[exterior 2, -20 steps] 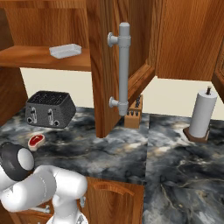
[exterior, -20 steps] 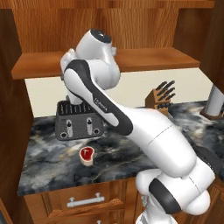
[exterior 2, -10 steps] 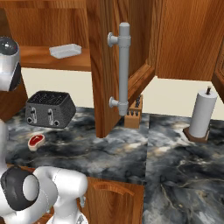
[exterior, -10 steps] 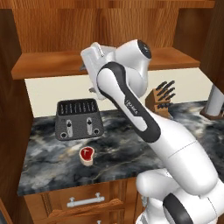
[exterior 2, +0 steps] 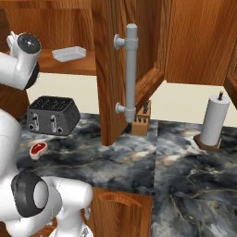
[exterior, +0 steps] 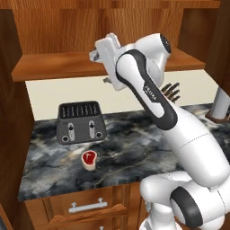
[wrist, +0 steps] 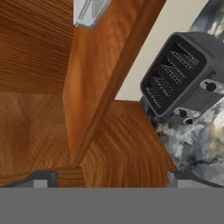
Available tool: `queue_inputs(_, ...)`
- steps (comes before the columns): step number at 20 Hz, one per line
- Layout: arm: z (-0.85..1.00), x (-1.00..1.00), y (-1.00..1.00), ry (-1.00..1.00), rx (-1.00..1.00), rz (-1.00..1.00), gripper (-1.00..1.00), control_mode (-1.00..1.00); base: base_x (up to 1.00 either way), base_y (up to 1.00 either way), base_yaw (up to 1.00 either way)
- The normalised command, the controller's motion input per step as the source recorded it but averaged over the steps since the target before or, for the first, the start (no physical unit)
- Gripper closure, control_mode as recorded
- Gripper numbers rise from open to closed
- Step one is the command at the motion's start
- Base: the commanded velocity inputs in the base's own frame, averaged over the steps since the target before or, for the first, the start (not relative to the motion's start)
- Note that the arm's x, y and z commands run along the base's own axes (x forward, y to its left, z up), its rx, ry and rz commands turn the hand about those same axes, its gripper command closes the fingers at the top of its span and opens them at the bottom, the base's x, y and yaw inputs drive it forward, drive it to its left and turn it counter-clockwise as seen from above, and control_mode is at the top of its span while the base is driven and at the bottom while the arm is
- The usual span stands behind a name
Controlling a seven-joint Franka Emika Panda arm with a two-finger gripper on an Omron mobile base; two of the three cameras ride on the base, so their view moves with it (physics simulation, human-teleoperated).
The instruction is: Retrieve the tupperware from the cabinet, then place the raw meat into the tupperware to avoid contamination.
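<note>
The tupperware (exterior 2: 69, 53), a shallow translucent tray, lies on the shelf of the open cabinet (exterior 2: 109, 69); in the hand view the tupperware (wrist: 89, 11) sits at the top edge, far from the fingertips. My gripper (exterior: 98, 55) hovers at the front edge of the cabinet shelf (exterior: 63, 66), above the toaster. In the hand view the gripper (wrist: 113, 179) stands open with only wood between its tips. The raw meat (exterior: 89, 159), a small red steak, rests on the dark marble counter in front of the toaster; from the right the raw meat (exterior 2: 38, 148) lies at the left edge.
A dark grey toaster (exterior: 81, 121) stands on the counter under the shelf. The open door's silver handle (exterior 2: 131, 74) juts out mid-scene. A knife block (exterior 2: 140, 122) and a paper towel roll (exterior 2: 214, 122) stand to the right. Drawers (exterior: 85, 206) sit below the counter.
The arm has swung upward and rightward, lifting the hand from toaster height to the level of the cabinet shelf. The jaws stayed open.
</note>
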Motion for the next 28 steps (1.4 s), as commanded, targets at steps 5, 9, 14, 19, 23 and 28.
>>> queue_inputs(5,-0.01,0.07,-0.10,-0.02,-0.01,0.01,-1.00,-1.00,0.00,0.00,0.00)
queue_inputs(9,0.07,0.07,-0.19,-0.01,0.00,0.01,-1.00,-1.00,0.00,0.00,0.00)
queue_inputs(14,0.22,0.12,-0.26,0.00,0.00,0.00,-1.00,-1.00,0.00,0.00,0.00)
queue_inputs(19,0.18,0.38,-0.23,0.00,0.00,0.00,-1.00,-1.00,0.00,0.00,0.00)
queue_inputs(23,0.03,0.47,-0.37,0.00,0.00,0.00,-1.00,-1.00,0.00,0.00,0.00)
queue_inputs(28,-0.02,0.49,-0.36,0.01,0.01,0.00,-1.00,-1.00,0.00,0.00,0.00)
